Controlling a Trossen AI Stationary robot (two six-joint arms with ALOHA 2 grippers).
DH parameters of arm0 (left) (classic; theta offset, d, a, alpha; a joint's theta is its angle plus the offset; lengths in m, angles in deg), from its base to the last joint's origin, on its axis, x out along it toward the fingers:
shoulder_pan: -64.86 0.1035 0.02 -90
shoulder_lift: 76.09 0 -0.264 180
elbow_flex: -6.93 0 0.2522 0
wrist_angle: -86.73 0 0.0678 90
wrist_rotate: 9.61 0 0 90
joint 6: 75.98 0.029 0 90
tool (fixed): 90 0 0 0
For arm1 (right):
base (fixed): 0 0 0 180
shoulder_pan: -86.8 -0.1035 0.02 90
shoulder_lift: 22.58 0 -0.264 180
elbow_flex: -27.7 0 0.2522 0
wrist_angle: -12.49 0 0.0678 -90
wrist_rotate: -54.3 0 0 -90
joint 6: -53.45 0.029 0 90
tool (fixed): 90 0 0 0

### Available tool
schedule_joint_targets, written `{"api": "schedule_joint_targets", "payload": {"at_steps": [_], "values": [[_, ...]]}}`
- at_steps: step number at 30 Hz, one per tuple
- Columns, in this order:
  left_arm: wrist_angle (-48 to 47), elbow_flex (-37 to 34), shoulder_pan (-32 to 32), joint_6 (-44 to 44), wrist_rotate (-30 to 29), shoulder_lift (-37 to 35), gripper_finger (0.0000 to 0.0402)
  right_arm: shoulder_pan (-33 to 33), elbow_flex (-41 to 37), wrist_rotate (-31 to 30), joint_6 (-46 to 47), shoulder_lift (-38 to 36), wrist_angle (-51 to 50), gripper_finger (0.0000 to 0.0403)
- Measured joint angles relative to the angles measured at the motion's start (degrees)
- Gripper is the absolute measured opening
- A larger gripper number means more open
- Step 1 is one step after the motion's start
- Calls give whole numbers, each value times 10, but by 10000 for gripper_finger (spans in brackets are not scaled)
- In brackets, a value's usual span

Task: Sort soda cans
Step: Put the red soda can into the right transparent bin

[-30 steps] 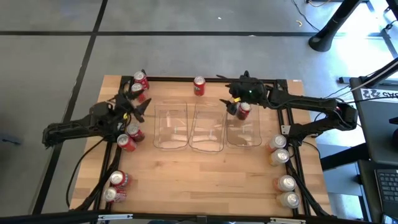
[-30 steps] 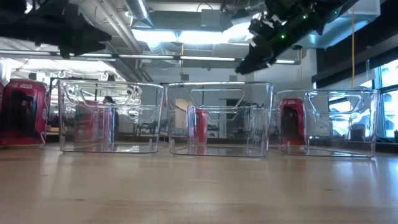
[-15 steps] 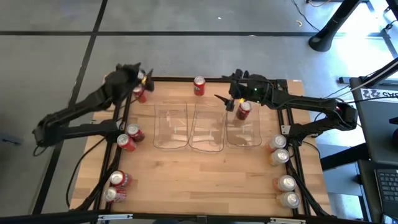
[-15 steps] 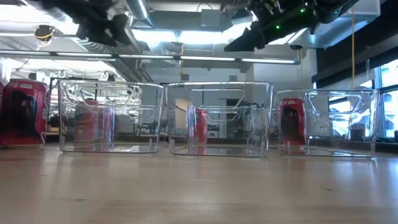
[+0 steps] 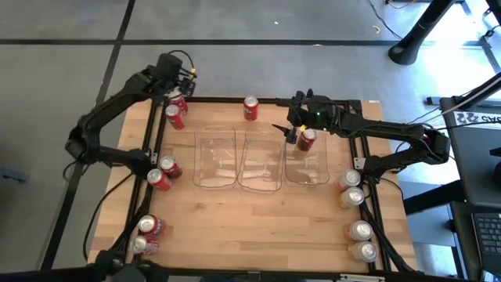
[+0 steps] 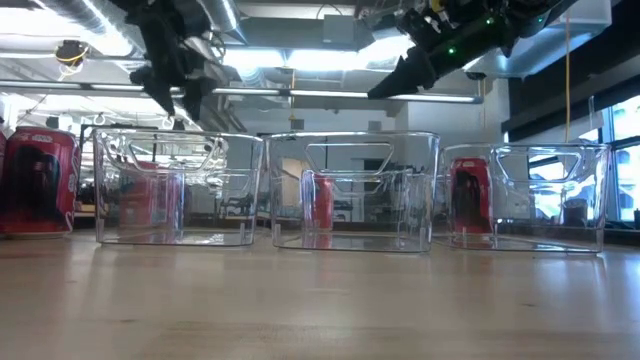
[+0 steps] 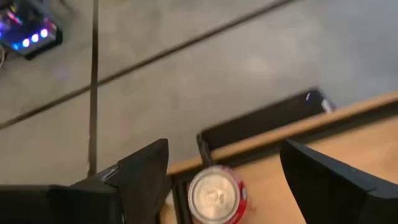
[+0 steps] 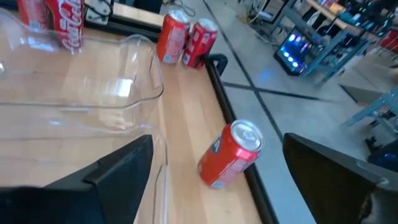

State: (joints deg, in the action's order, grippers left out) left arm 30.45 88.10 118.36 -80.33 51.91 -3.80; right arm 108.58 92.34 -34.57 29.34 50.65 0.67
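We see three clear bins (image 5: 258,163) side by side blocking the table's middle, the right one holding a red can (image 5: 306,139), while the bare wood (image 5: 258,227) in front of them lies open for a pass. Along the left edge, red cans (image 5: 160,173) in pairs crowd the rail and two more (image 5: 175,111) sit at the far left corner under the open left gripper (image 5: 182,78), and pale cans (image 5: 354,188) line the right edge. A lone red can (image 5: 250,107) stands at the far edge behind the bins, with the open right gripper (image 5: 283,133) hanging over the gap between middle and right bin.
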Motion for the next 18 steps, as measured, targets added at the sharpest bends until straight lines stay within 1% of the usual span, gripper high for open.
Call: {"api": "schedule_joint_targets", "payload": {"at_steps": [6, 11, 15, 18], "values": [[-4, 2, 6, 32, 0, 33, 299, 0, 0, 0, 1, 0, -14, 358], [13, 2, 5, 35, 0, 35, 299, 0, 0, 0, -1, 0, -18, 358], [15, 2, 6, 57, 0, 35, 299, 0, 0, 0, -3, 0, -18, 358], [11, 2, 13, 46, 0, 35, 307, 0, 0, 0, -3, 0, -18, 358]]}}
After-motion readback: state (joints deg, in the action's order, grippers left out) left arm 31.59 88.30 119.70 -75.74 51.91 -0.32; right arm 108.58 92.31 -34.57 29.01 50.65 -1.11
